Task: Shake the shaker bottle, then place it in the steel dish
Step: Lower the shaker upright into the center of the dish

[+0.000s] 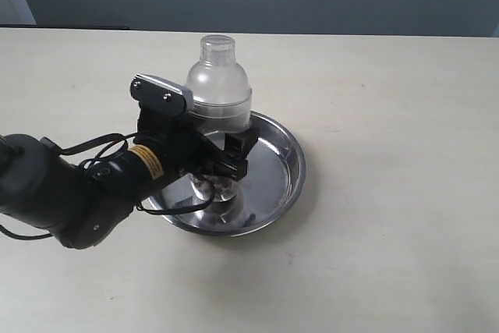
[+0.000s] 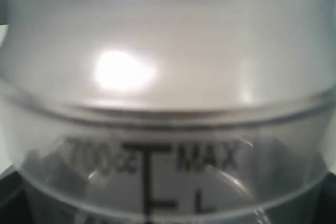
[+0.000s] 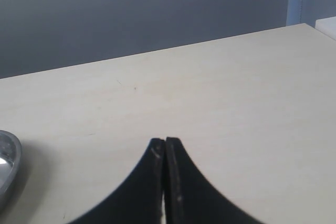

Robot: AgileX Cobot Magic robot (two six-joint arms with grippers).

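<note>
The left gripper [image 1: 224, 143] has its fingers clamped on the upright bottle [image 1: 220, 83] inside the dish [image 1: 285, 171]. The right gripper [image 3: 165, 153] has its fingers pressed together, empty, above the table [image 3: 236, 93].

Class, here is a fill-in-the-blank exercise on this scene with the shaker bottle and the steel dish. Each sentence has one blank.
1. The left tool is shut on the shaker bottle, which stands ____ within the rim of the steel dish.
2. Beside 700, the bottle's print reads ____.
3. The right tool, jaws together, holds ____.
Missing words: upright; MAX; nothing.
</note>
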